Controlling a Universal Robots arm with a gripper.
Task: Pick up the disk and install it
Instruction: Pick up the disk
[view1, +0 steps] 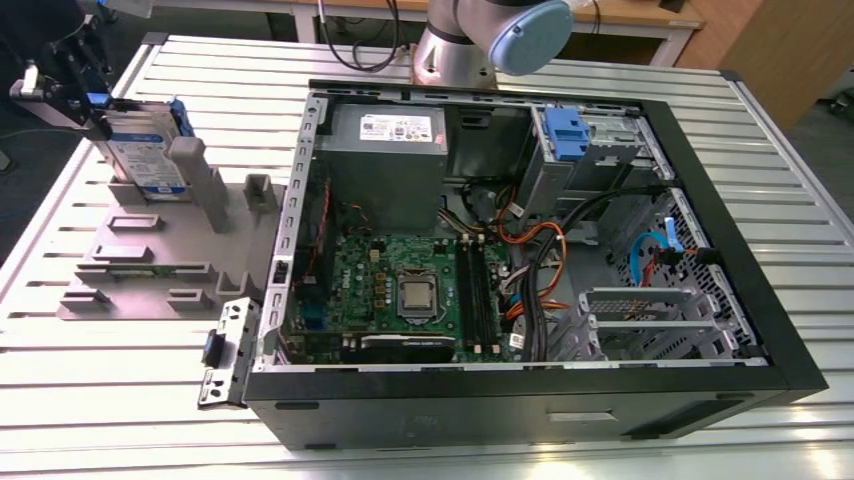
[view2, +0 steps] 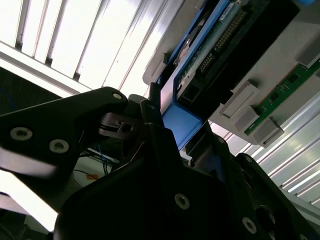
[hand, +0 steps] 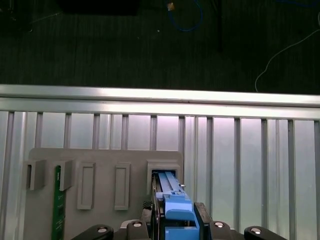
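Exterior view: a slatted aluminium table (view1: 747, 110) carries an open black computer case (view1: 534, 400) lying on its side, its green motherboard (view1: 400, 280) and grey power-supply box (view1: 387, 150) exposed. The arm's base (view1: 461, 45) stands at the far edge of the table, and wooden furniture lies beyond it. At the exterior view's left, beside the case, sits a grey slotted fixture (view1: 134, 270). The disk (view1: 140, 150) stands upright on edge in the far slot of that fixture, label facing the case, with blue frame along its top. The black gripper (view1: 83, 95) is at the disk's far-left upper end.

In the first wrist view, the table's slats (hand: 240, 150) end at a rail, with dark floor (hand: 100, 45) and loose cables beyond. The gripper (hand: 177, 222) has its jaws pressed against both sides of the disk's (hand: 177, 210) blue frame, pinching it while its lower end sits in the fixture's (hand: 135, 165) slot. The second wrist view shows the blue frame end (view2: 182, 122) between the dark fingers (view2: 150, 107).
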